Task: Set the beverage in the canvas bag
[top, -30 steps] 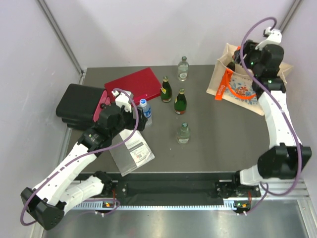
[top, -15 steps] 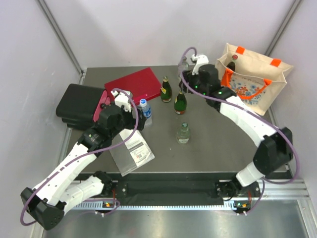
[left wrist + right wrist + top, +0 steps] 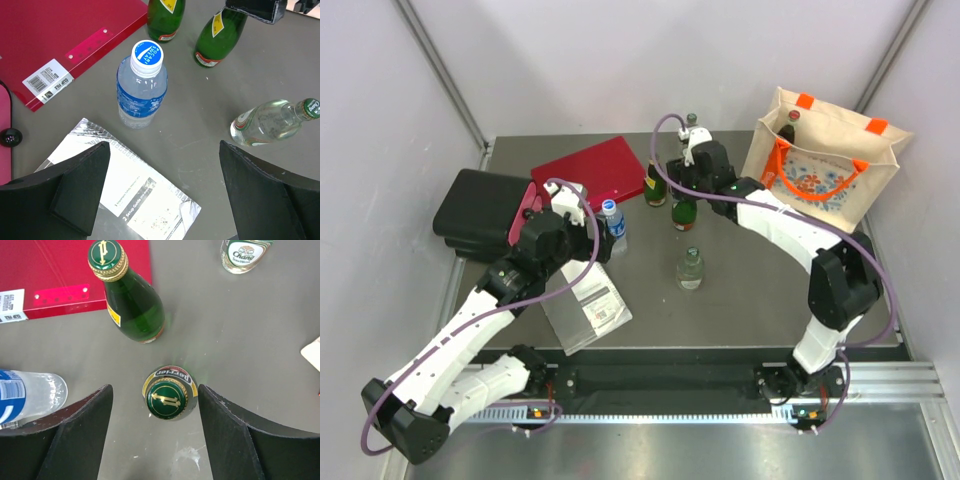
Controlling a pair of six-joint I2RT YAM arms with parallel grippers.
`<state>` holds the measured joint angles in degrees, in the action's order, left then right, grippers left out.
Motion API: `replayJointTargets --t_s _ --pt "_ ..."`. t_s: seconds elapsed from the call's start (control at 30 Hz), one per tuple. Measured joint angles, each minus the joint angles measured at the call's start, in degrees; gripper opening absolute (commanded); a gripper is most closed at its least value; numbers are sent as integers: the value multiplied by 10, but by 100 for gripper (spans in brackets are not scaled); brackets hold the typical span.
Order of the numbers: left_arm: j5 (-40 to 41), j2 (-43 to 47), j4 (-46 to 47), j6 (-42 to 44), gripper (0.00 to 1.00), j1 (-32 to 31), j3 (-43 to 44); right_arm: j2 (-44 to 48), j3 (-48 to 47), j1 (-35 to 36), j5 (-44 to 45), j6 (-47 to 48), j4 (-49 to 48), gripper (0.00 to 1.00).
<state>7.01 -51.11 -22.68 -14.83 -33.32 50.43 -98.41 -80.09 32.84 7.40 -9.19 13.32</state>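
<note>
Right pincer (image 3: 154,396) spread, straddling upright green bottle (image 3: 167,399), gaps both sides; canvas bag (image 3: 855,200) well apart.

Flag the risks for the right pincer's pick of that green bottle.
1. The green bottle sits off-centre in the open right pincer, close to one finger. Closing may shove or tip it.
2. The second green bottle stands close by and could get knocked.
3. The canvas bag already holds a capped bottle, and the next one may clash with it.
</note>
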Motion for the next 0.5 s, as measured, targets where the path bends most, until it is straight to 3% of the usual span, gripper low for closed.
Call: replayJointTargets --t_s 0.33,0.43,0.5 --pt "-1 0 0 0 94 0 0 -32 -3 1 18 2 -4 59" --pt "-1 0 0 0 94 0 0 -33 -3 2 21 2 -4 53" --pt "-1 0 0 0 94 0 0 -33 -3 2 23 2 -5 40"
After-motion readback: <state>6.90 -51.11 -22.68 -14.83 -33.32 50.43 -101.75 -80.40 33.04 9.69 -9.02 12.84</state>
